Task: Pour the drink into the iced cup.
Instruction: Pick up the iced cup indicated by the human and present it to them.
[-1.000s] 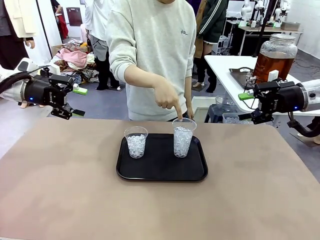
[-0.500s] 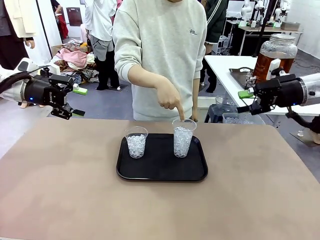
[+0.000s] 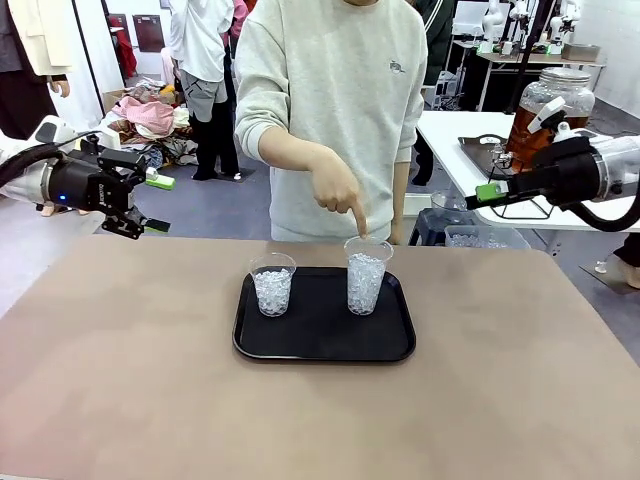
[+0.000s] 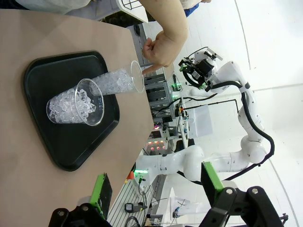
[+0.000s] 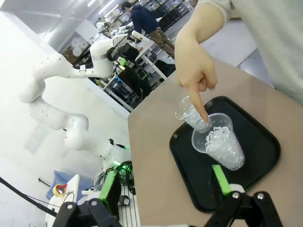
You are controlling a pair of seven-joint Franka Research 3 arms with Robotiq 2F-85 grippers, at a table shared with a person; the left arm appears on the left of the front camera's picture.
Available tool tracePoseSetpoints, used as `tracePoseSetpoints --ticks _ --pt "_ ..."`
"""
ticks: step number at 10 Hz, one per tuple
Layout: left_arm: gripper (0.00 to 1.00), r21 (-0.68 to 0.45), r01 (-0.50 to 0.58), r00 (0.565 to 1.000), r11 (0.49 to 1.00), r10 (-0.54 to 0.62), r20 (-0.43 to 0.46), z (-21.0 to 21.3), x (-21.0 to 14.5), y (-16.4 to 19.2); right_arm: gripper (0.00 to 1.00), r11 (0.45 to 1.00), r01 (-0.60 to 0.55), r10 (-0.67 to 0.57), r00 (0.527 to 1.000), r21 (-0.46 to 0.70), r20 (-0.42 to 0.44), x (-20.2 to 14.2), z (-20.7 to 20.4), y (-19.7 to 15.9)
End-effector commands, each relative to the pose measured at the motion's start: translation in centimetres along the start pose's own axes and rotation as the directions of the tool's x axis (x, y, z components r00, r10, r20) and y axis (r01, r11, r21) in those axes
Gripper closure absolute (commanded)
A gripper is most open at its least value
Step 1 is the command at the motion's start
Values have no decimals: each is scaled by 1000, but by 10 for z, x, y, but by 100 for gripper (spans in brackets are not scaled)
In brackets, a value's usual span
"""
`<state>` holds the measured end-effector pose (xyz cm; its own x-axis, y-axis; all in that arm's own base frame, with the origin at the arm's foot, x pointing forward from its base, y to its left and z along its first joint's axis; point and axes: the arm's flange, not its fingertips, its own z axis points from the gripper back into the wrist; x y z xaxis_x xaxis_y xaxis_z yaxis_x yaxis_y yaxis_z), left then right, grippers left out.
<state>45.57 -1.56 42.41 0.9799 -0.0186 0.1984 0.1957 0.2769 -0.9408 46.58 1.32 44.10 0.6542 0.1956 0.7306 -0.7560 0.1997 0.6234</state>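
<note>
Far left: left pincer [image 3: 140, 212] hangs above the left edge of the tan worktop [image 3: 120, 380], level with the person's waist. Its green-padded fingers are spread wide with nothing between them. In the left wrist view the two fingers stand well apart.

Centre: black tray [image 3: 250, 345] lies flat on the worktop, nearer the far side. Two clear plastic cups stand upright on it, both filled with crushed ice.
- Short cup [image 3: 272, 285] on the tray's left half.
- Tall cup [image 3: 366, 277] on the right half, near the short cup but not touching it.
- No liquid seen in either cup.

The person stands at the far edge in a pale grey sweatshirt. The person's hand [image 3: 335, 190] is held above the tall cup with the forefinger pointing straight down. Its tip is at the cup's far rim. The right wrist view shows the fingertip at or just inside the rim; contact cannot be told.

Right: right pincer [image 3: 492, 193] is raised beyond the worktop's right far corner, over the gap toward the white side worktop [image 3: 450, 130]. It is wide open and empty, and one green pad shows at its tip.

Far right: the drink [image 3: 522, 132], amber-brown, sits in a large glass jar [image 3: 560, 88] with a lid on the white side worktop. The jar is behind the right arm, well apart from the tray and cups.
</note>
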Motion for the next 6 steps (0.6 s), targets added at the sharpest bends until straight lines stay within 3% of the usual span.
tracePoseSetpoints --ticks 1,5,6 --pt "0 3 5 1000 1000 -5 6 1 0 -1 0 1000 -11 11 1000 -15 7 2 2 4" --pt "0 3 5 1000 1000 -5 6 1 0 -1 0 1000 -2 2 1000 -2 2 0 1 1" --pt "0 3 5 1000 1000 -5 6 1 0 -1 0 992 -125 126 992 -24 25 2 -10 -4"
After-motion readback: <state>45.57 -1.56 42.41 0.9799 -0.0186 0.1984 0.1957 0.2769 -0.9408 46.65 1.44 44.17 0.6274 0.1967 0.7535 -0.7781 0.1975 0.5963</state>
